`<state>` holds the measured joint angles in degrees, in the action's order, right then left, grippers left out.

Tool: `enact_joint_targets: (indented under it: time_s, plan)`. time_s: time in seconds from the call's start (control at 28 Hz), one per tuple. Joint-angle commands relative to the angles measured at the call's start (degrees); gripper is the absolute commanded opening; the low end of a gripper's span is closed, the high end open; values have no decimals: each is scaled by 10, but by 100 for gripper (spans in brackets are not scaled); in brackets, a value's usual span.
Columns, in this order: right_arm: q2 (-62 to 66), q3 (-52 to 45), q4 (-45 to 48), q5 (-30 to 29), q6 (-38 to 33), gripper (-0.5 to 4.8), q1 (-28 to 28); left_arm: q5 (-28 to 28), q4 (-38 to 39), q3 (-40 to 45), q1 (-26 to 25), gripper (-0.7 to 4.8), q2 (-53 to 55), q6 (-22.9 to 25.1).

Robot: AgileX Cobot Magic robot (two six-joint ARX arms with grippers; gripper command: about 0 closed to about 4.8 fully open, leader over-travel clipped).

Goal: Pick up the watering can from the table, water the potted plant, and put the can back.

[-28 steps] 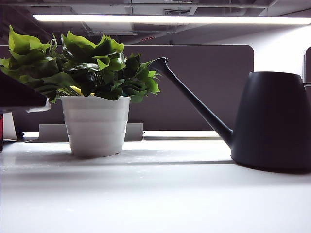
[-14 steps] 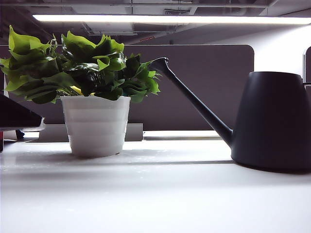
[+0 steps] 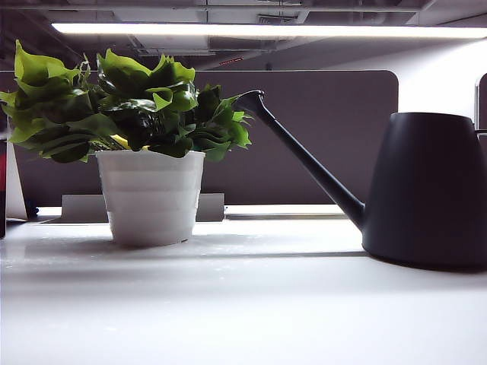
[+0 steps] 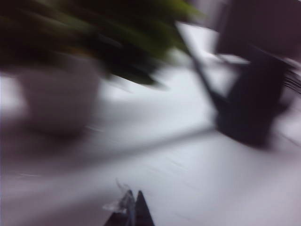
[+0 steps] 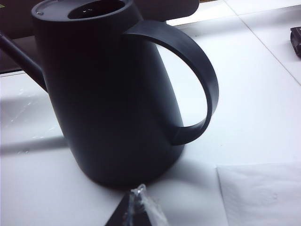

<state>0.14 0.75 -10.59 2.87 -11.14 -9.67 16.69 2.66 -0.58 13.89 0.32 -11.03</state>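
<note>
The matte black watering can (image 3: 426,190) stands upright on the white table (image 3: 243,304) at the right, its long spout reaching toward the potted plant (image 3: 148,190), a leafy green plant in a white ribbed pot on the left. Neither gripper shows in the exterior view. My right gripper (image 5: 138,190) is shut and empty, low over the table just short of the can (image 5: 108,94), near its loop handle (image 5: 197,75). The left wrist view is blurred. My left gripper (image 4: 133,195) has its tips together with nothing held, facing the plant (image 4: 61,94) and the can (image 4: 249,103) from a distance.
A dark grey partition (image 3: 319,137) runs behind the table. A white sheet (image 5: 263,193) lies flat on the table beside the right gripper. A small dark object (image 5: 296,35) sits at the table's far side. A white and red thing (image 3: 11,190) stands at the left edge.
A dark part of the left arm at the exterior view's left edge sank and left the view. The can and plant have not moved.
</note>
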Motion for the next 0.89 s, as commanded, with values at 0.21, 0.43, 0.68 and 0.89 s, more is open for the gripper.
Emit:
enact_joint_targets:
  time_s: [0.21, 0.43, 0.68, 0.89]
  plan:
    - [0, -1, -2, 0, -2, -5, -1, -15, -2, 0, -189, -3, -1, 0]
    - [0, -1, -2, -3, -2, -5, 5, -14, -1, 0, -237, -3, -1, 0]
    - [0, -1, -2, -2, -2, -5, 54, -12, -1, 0, -236, -3, -1, 0]
    - [0, -1, -2, 0, -2, -5, 72, -12, -1, 0, -236, -3, -1, 0]
